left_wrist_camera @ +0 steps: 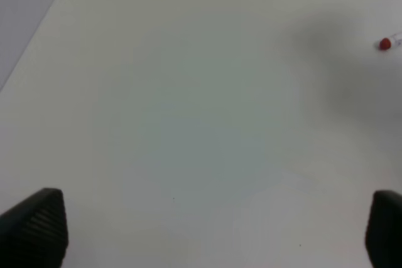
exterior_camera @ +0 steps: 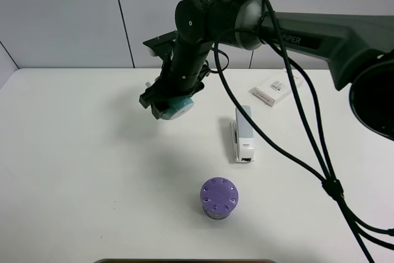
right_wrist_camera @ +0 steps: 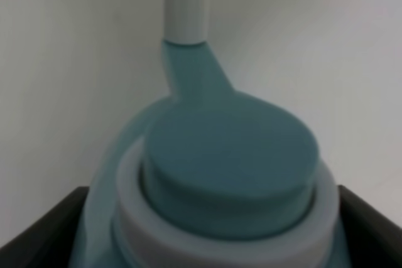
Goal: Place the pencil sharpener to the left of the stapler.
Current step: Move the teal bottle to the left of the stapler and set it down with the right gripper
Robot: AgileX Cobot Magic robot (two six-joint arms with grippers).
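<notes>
Your right arm reaches across and angles down, its end effector (exterior_camera: 165, 104) clamped on the pencil sharpener (exterior_camera: 179, 108), left of the stapler (exterior_camera: 242, 135).

The pencil sharpener (exterior_camera: 176, 108) is teal with a white round face. A white ring circles its teal cap, and the teal crank arm ends in white. The stapler (exterior_camera: 242, 132) is pale grey and white. The right gripper (exterior_camera: 165, 104) is black, and its arm (exterior_camera: 320, 36) is dark green. A purple cylinder (exterior_camera: 219, 198) carries a ring of darker dots on top. The flat box (exterior_camera: 271, 90) is white with what seems to be red print. The table (exterior_camera: 74, 164) is plain white.
</notes>
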